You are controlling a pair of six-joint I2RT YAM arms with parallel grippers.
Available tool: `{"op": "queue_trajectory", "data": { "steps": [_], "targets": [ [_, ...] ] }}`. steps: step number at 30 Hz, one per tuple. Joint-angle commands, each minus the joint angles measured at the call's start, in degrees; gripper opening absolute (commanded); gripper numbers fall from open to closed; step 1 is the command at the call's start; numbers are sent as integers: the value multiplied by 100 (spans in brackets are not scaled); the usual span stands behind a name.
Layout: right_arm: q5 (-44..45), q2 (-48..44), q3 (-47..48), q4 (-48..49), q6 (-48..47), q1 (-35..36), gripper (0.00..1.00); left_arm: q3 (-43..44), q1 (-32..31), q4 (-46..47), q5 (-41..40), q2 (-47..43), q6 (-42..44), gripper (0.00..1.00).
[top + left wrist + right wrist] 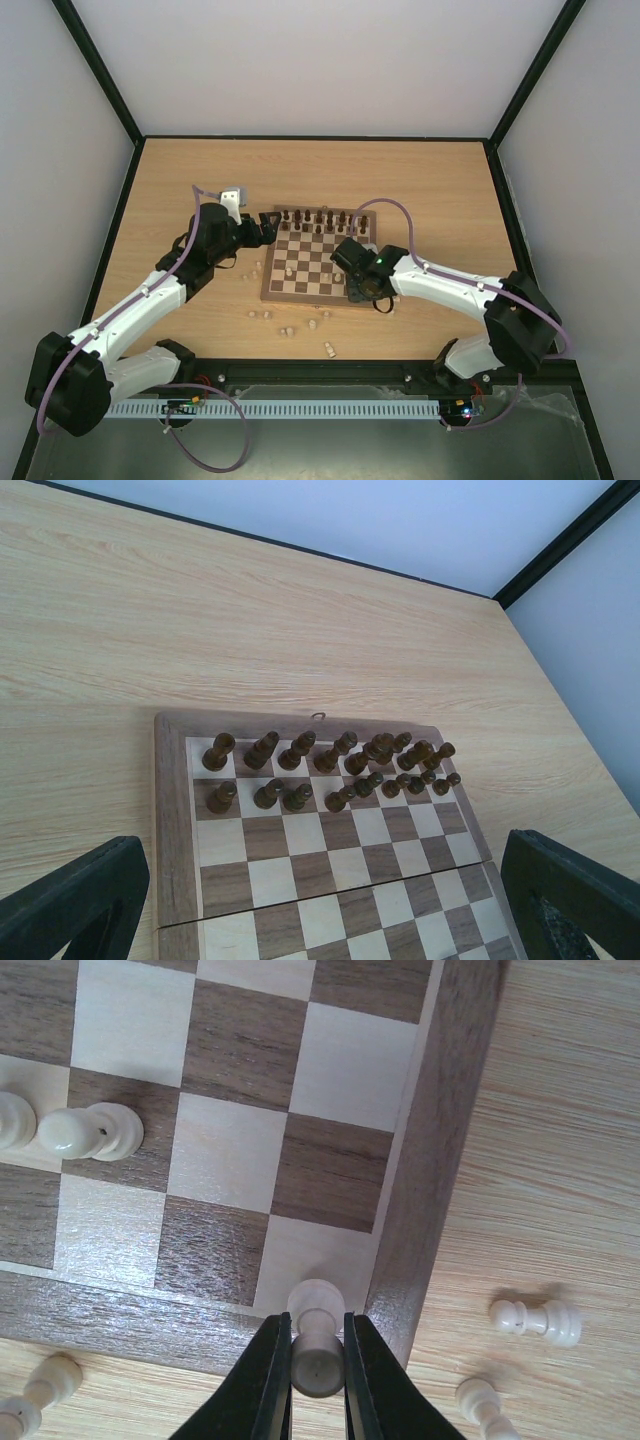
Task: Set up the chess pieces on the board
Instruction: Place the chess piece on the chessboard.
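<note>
Grip: right gripper (317, 1380) clamped on pale piece (316, 1345) at its waist, apparently for setting down | board (430, 1160) corner square just beyond fingertips | left gripper (325, 905) wide open, empty, dark pieces (330, 770) ranked ahead.

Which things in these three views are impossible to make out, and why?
- Pale piece: its kind; right wrist, the shut right pincer covers its body.
- Dark pieces: the far-right ones' kinds; left wrist, they overlap; top view, too small.
- Board: its near rows; left wrist, cut off by the bottom edge.
</note>
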Motion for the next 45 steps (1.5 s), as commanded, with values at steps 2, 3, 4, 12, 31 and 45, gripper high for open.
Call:
{"op": "queue_trajectory", "data": {
  "steps": [2, 3, 4, 12, 31, 45],
  "targets": [
    [-120, 57, 69, -75, -106, -23, 9, 151, -26, -18, 13, -56, -7, 100],
    [-126, 53, 64, -76, -104, -25, 9, 150, -26, -18, 13, -56, -7, 100],
    [-123, 56, 53, -75, -104, -30, 9, 147, -26, -25, 13, -60, 0, 99],
    [-29, 117, 59, -66, -94, -29, 14, 151, -26, -27, 12, -77, -8, 99],
    [266, -51, 307, -295, -159, -113, 34, 158, -26, -36, 12, -96, -8, 100],
    [-44, -2090, -39, -1242, 771, 39, 98, 155, -25, -41, 45, -159, -19, 99]
  ]
}}
